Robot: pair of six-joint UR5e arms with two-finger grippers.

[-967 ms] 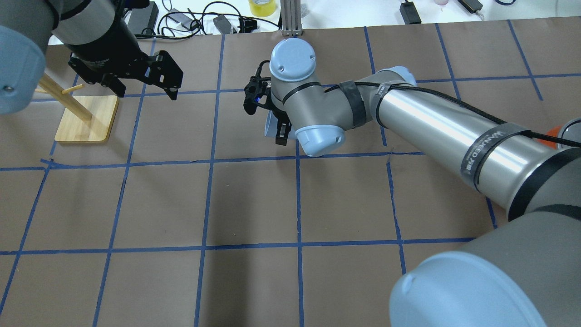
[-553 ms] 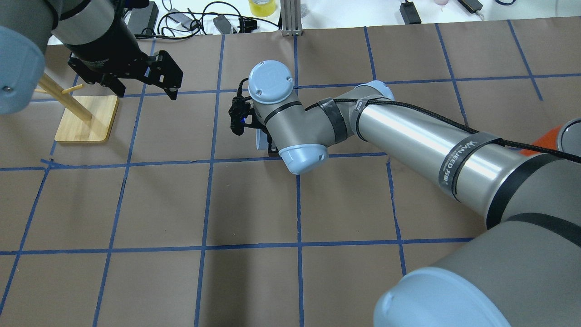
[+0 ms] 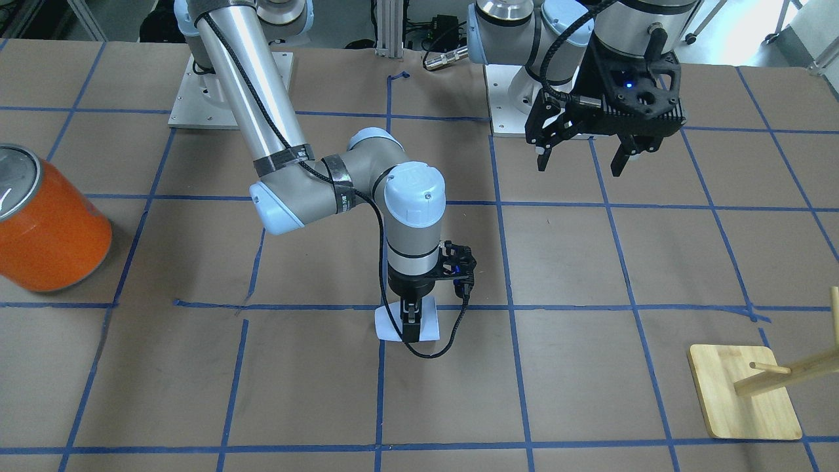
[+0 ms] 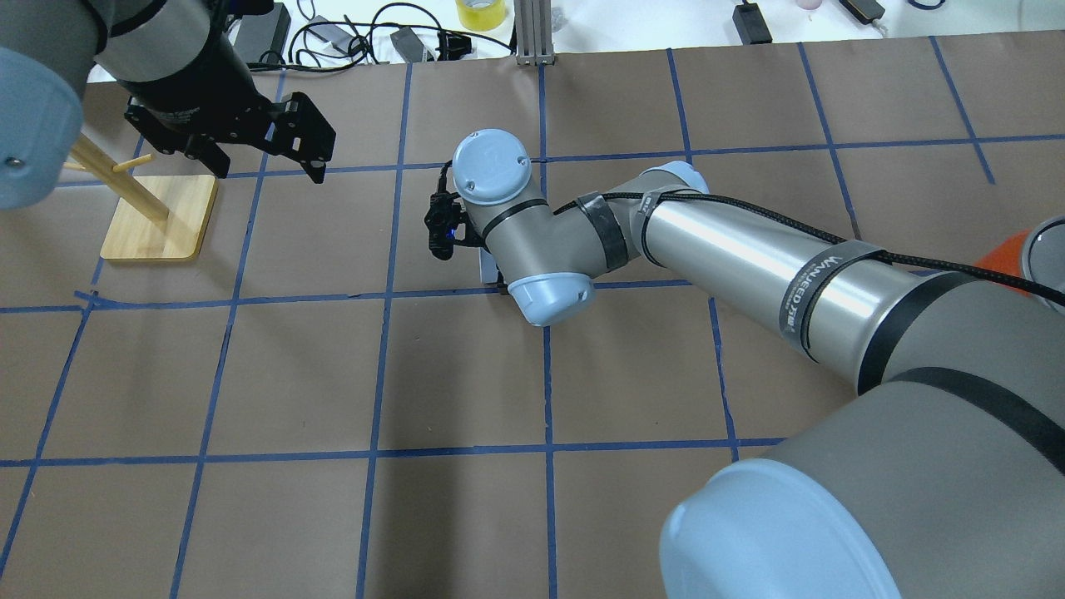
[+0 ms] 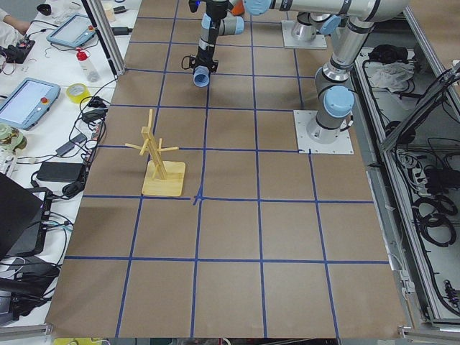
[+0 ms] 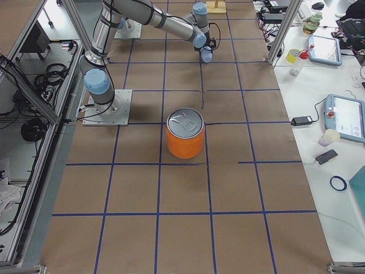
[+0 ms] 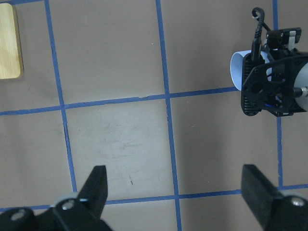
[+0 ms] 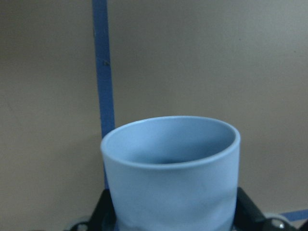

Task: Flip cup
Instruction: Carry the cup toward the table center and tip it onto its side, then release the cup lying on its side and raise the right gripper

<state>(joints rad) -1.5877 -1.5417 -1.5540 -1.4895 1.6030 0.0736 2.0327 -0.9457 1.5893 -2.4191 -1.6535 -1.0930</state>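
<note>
The pale blue cup (image 8: 171, 168) is held in my right gripper (image 3: 411, 324), whose fingers (image 8: 103, 211) clamp its sides. Its open rim points sideways, toward my left. In the front view the cup (image 3: 426, 324) sits low by a blue tape line; I cannot tell whether it touches the paper. It also shows in the overhead view (image 4: 485, 264), mostly hidden under the wrist, and in the left wrist view (image 7: 236, 70). My left gripper (image 3: 582, 160) is open and empty, raised well off to the side (image 4: 268, 170).
A large orange can (image 3: 49, 229) with a silver top stands on the robot's right side (image 6: 185, 134). A wooden peg rack (image 3: 747, 393) on a square base stands on the left side (image 4: 158, 216). Cables and devices lie beyond the table's far edge (image 4: 399, 37).
My right arm has moved down with the cup, and the wrist has turned a little. The left arm has not moved.
</note>
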